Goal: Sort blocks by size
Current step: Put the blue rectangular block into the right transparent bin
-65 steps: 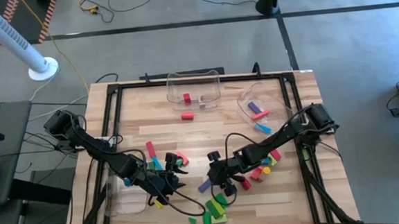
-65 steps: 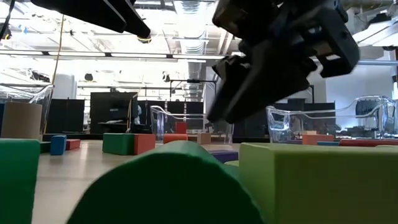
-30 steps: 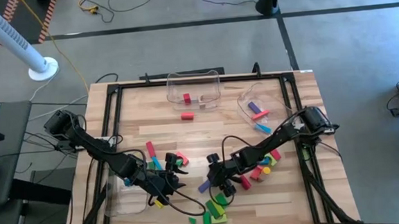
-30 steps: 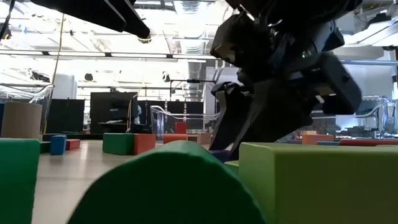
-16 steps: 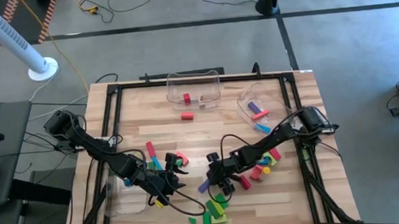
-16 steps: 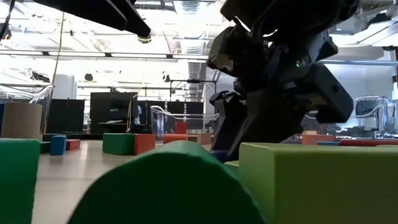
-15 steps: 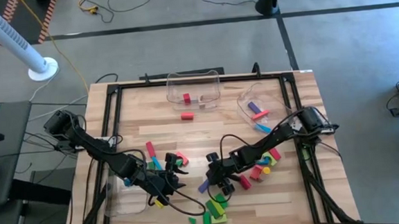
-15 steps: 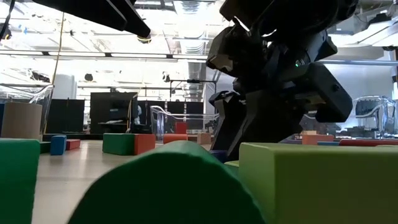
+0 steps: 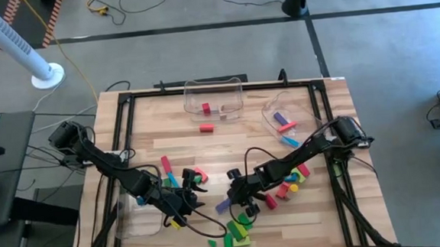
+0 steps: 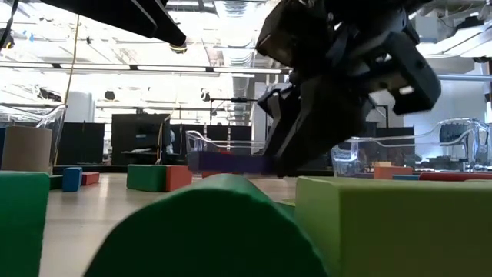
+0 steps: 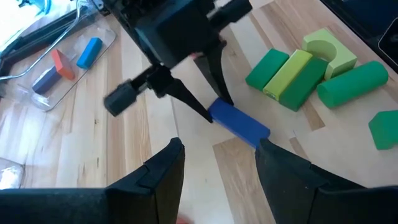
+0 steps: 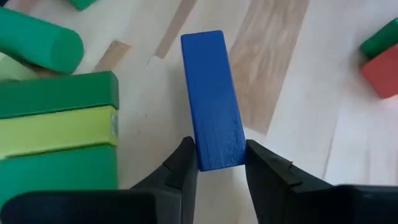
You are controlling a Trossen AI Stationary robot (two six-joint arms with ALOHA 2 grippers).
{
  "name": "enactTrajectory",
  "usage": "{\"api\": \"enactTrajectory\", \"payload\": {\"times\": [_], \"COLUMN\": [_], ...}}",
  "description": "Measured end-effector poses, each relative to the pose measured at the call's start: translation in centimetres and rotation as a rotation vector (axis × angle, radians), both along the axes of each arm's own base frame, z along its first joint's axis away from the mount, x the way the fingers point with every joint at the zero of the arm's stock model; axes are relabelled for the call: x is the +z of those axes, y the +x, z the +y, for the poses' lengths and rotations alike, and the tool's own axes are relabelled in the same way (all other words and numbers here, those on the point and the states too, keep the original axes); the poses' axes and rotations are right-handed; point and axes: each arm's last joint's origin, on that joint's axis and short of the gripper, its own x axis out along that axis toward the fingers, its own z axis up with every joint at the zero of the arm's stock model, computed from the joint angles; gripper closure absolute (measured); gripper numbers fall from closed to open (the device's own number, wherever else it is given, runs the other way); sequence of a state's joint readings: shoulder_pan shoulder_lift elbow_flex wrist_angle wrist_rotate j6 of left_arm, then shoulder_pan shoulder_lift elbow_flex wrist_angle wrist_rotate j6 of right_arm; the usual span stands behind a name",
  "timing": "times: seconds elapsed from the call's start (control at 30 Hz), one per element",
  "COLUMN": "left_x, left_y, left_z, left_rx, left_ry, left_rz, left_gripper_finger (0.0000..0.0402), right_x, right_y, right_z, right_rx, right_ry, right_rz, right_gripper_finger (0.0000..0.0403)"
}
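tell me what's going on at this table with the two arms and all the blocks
The right gripper has closed on one end of a long blue rectangular block and holds it just off the wooden table, beside a cluster of green blocks. The left gripper hovers open nearby, empty. A few blocks already lie in the clear plastic bins at the far side.

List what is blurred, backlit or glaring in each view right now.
Low view: the green blocks nearest the lens are out of focus; the right end effector is a dark backlit shape against bright ceiling lights. Left wrist view: that arm's own fingers are soft. Right wrist view: the blue bar is sharp. High view: evenly lit.
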State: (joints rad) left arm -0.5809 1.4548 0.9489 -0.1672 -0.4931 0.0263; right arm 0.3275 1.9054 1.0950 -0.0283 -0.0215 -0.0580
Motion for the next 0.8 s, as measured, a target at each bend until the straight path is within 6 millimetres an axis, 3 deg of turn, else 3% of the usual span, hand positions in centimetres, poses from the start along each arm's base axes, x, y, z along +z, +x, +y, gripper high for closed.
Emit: {"api": "enactTrajectory", "payload": {"times": [0.23, 0.5, 0.8], "left_x": [0.0, 0.9, 2.4], "left_y": [0.0, 0.5, 1.1], "left_z": [0.0, -0.1, -0.2], "left_rx": [-0.028, -0.082, -0.096], "left_ry": [0.046, 0.237, 0.478], "left_rz": [-0.002, -0.111, -0.236], "left_gripper_finger": [0.0214, 0.0214, 0.0214], "right_x": [4.2, 9.4, 12.3], "right_y": [-0.8, -2.3, -3.5], "right_z": [-0.4, -1.2, -1.5], "right_rx": [-0.041, -0.061, -0.064], "right_ry": [0.044, 0.111, 0.169], "right_rz": [-0.093, -0.223, -0.296], "right_gripper_finger": [0.0268, 0.0268, 0.0269]}}
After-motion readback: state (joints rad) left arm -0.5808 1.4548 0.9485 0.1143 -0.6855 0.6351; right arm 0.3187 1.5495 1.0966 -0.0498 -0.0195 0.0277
